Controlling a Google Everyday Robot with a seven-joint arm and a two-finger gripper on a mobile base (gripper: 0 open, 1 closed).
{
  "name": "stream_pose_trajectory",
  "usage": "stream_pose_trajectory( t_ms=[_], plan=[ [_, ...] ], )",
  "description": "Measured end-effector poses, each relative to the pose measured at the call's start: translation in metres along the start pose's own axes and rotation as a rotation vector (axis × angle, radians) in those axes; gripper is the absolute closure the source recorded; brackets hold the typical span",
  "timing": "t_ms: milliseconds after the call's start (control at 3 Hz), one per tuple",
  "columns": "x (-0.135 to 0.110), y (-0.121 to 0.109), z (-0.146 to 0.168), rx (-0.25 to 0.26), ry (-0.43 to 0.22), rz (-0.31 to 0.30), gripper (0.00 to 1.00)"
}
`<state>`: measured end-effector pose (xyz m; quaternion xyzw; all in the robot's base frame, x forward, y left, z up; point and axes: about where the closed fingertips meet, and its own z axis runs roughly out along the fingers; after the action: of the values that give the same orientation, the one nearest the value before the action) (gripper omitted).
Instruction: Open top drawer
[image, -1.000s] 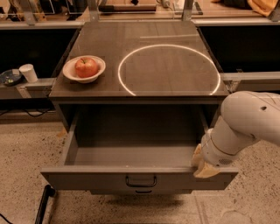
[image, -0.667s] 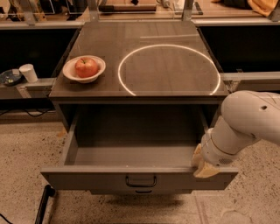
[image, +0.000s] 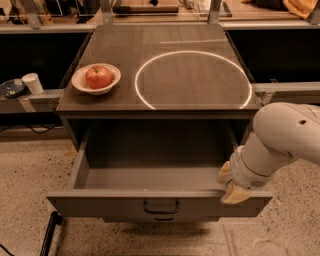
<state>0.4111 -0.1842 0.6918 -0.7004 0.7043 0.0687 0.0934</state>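
The top drawer (image: 120, 204) is a grey metal drawer pulled far out of the cabinet, its inside bare. A small black bar handle (image: 161, 206) sits at the centre of its front panel. My gripper (image: 230, 186) is at the drawer's right front corner, on the end of the white arm (image: 285, 142) that comes in from the right. Its tan fingers (image: 235, 194) rest against the top rim of the front panel, to the right of the handle.
A white bowl (image: 84, 85) with a red apple (image: 98, 77) stands on the cabinet top (image: 165, 45) at the left; a white ring is marked on the top. A paper cup (image: 33, 83) stands on the left ledge. A lower drawer's handle (image: 163, 218) shows below.
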Motion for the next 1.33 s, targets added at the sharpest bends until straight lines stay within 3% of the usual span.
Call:
stream_pose_trajectory(
  t_ms=[333,667,1333],
  plan=[
    [0.0,0.0,0.0,0.0,0.0,0.0,0.13],
    [0.0,0.0,0.0,0.0,0.0,0.0,0.0],
    [-0.001,0.024,0.016,-0.068,0.007,0.008,0.0]
  ],
)
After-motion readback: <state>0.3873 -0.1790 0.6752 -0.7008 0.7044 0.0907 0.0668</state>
